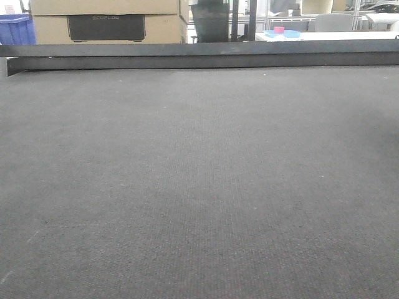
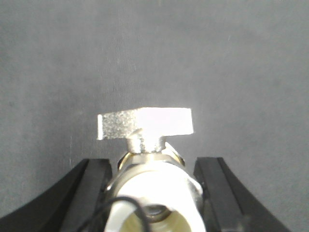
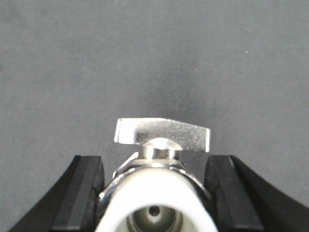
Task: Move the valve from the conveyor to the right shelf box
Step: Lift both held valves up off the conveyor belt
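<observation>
**Each tool has a valve between its fingers**

The left tool (image 2: 153,165) is closed around the left valve (image 2: 150,186). Its black fingers (image 2: 96,186) lie against both sides of the pale base. The silver lever (image 2: 145,124) stands ahead of the fingertips, across the grip line. The right tool (image 3: 154,163) holds the right valve (image 3: 157,191) in the same way, and its lever (image 3: 161,134) is also in front.

Beyond both tools is only the dark woven counter (image 1: 199,187). It cannot be told if the valves rest on it or hang above it. The front view shows neither a valve nor a tool.

A valve like this is probably stiff and rather heavy for its size. The smooth metal may slip, so the wide base seems the better place to hold. The lever is thin and could turn. The shelf box is in no view.
</observation>
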